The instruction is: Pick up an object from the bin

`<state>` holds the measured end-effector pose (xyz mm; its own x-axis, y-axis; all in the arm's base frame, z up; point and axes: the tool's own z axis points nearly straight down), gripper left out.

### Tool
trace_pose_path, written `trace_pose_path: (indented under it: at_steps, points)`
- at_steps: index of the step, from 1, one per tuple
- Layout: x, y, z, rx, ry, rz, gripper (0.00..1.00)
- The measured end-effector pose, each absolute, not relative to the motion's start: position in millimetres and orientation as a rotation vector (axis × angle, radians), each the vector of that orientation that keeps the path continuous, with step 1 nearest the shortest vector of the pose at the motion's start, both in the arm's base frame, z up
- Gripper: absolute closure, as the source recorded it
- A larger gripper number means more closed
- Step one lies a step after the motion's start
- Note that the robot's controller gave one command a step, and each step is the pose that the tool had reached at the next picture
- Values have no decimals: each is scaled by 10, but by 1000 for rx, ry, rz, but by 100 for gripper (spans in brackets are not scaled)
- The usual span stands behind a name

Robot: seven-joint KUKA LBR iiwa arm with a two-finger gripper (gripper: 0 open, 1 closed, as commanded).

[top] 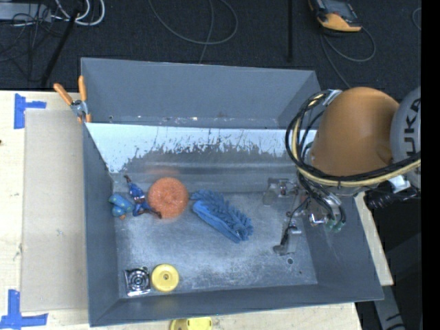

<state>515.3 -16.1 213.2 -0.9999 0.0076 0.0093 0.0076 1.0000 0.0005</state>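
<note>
pincer (282, 215): open, empty, low at right side of the bin (206, 95) | nearest thing: blue brush (221, 216), lies to its left, apart | brush long axis: upper-left to lower-right

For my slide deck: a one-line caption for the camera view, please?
Gripper at the right side of the bin, apart from blue brush, orange ball, blue toy, yellow disc.

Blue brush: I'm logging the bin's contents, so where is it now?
In the camera view, the blue brush lies slantwise near the middle of the bin floor, just right of the orange ball.
</note>
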Motion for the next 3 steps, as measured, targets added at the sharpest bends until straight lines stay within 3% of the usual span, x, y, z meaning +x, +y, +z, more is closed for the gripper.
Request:
trace_pose_path:
  at_steps: [1, 2, 3]
  points:
    - [5169, -160, 2173, -11, -3140, -1, 0]
    - [5310, 99, 1725, 88, -3146, 1, 0]
    - [5309, 234, 1463, -51, -3137, -1, 0]
